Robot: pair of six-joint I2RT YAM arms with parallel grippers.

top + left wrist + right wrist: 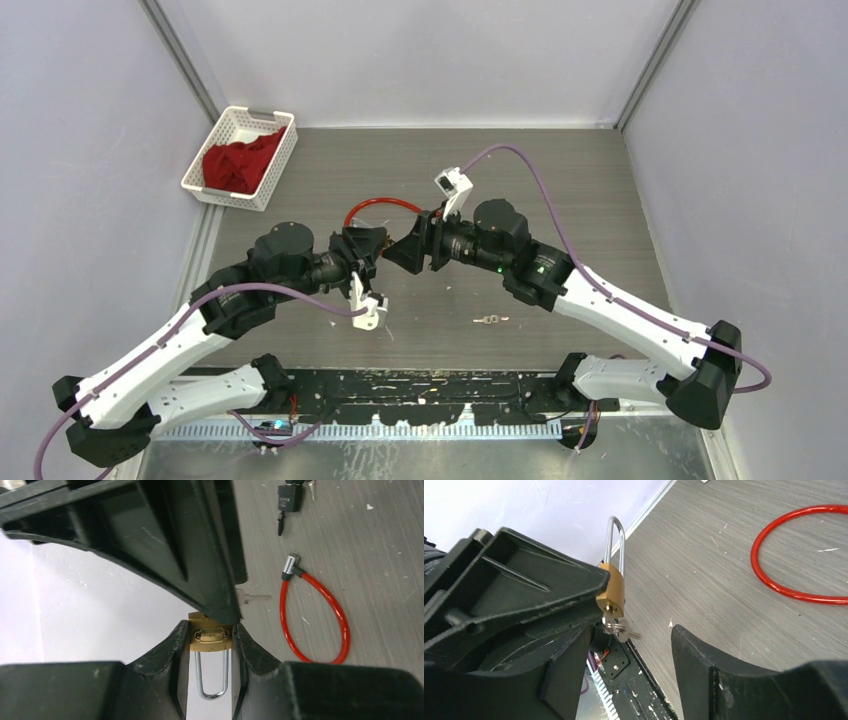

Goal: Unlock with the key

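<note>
The left jaws clamp the brass padlock (212,634) by its side edges, its shackle (212,682) running back between them. The right jaws stand apart, the key (616,628) hanging in their open gap.

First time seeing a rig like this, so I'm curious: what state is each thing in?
Brass padlock with steel shackle: shackle shut, clamped in left gripper.
Silver key: in the keyhole.
Right gripper: open, by the key.
Red cable loop: lying on the table.
White basket: holds red cloth.
</note>
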